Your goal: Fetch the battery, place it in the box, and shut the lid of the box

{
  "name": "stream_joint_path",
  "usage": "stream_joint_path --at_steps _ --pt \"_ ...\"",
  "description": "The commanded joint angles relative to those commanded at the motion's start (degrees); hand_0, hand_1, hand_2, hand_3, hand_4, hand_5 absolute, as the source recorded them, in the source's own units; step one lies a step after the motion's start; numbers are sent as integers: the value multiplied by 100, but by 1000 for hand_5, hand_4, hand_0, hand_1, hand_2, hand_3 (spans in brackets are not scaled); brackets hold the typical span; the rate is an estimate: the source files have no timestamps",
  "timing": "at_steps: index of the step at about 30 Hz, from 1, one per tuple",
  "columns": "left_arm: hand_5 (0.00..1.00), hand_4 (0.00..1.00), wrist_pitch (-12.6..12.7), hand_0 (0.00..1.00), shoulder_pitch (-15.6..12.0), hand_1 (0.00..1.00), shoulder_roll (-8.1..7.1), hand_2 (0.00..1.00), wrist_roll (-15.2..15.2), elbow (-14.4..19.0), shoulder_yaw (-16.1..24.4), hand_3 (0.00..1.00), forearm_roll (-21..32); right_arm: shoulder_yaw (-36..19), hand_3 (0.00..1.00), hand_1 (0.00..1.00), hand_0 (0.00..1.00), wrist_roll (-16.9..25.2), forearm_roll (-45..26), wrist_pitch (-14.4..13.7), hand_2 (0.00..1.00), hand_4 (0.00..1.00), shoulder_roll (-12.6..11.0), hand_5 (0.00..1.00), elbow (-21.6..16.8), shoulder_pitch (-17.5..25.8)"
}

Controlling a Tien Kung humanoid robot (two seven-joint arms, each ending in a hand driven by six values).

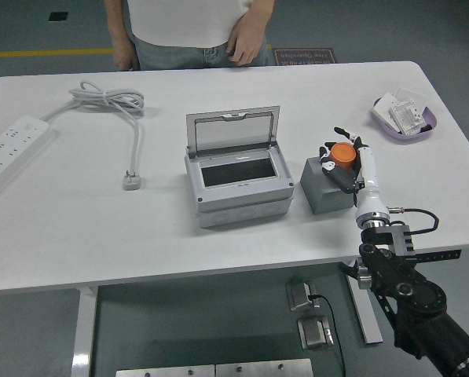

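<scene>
Battery, orange, small and likely light and rigid, sits atop the gray block right of the open box, with the right hand curling its fingers around its sides, though actual contact looks uncertain.

On the white table the right hand curls its fingers around the orange battery above a small grey block, just right of the grey box whose lid stands open, while a person stands at the far edge.
</scene>
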State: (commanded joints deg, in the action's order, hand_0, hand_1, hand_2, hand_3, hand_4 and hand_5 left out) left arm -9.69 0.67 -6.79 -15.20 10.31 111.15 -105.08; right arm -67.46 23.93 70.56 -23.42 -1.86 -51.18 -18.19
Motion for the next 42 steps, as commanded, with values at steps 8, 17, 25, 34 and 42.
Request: stream_joint_path --at_steps 8,17,25,34,42 --pt "354 742 0 669 12 678 3 659 15 0 -22 754 11 15 575 606 575 -53 -55 4 506 42 -13 153 -16 8" --pt "351 742 1 669 16 678 5 659 12 0 -28 754 24 40 422 572 572 -34 -177 -26 466 18 -32 45 -28 -15" --pt "351 744 2 670 9 678 -8 659 17 0 -4 755 16 76 252 525 577 15 -279 -83 407 2 -52 2 -47 -58" --pt "351 746 5 671 6 678 -21 659 13 0 27 756 -9 112 248 427 538 41 -262 -217 286 2 -102 2 -170 -144" --pt "353 747 8 672 -5 678 -20 660 0 0 42 756 -30 110 252 207 320 -56 -108 -333 253 2 -178 2 -450 -202"
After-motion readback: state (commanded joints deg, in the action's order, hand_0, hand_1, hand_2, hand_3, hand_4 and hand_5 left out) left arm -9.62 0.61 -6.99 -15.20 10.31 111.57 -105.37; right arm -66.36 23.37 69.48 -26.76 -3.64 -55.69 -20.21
